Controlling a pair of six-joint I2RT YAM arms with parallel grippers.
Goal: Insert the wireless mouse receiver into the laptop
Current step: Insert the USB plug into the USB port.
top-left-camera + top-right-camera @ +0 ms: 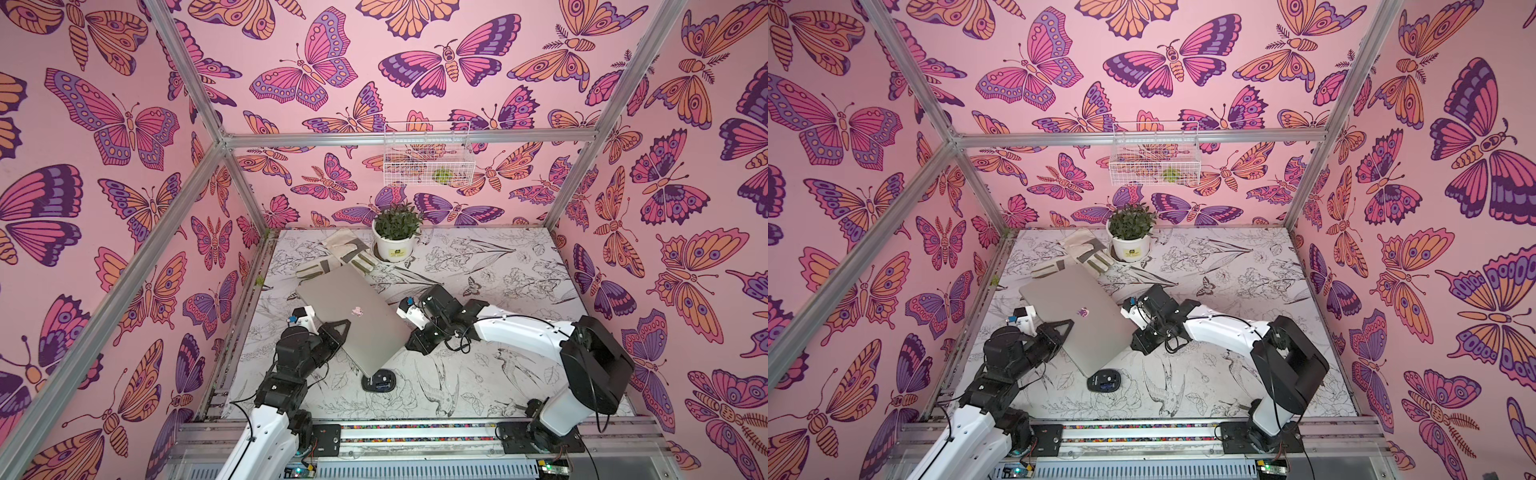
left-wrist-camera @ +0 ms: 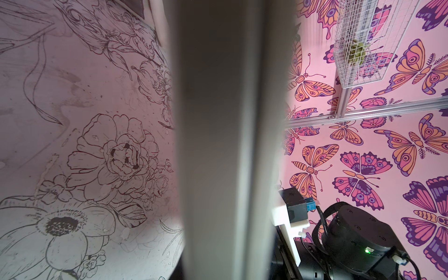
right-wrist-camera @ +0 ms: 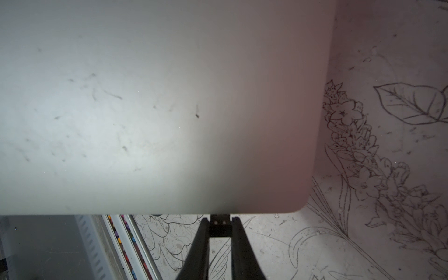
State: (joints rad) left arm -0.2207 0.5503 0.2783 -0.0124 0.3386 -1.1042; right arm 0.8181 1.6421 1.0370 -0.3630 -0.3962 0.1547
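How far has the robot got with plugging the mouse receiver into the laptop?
Done: the receiver is picked up, pinched between the fingers of the right gripper. In hand: the left gripper grips the closed laptop while the receiver sits against its side edge. Left: seating it in a port; no port is visible here.

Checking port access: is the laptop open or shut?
Shut: in both top views the laptop shows only its lid, logo facing up; no screen or keys show.
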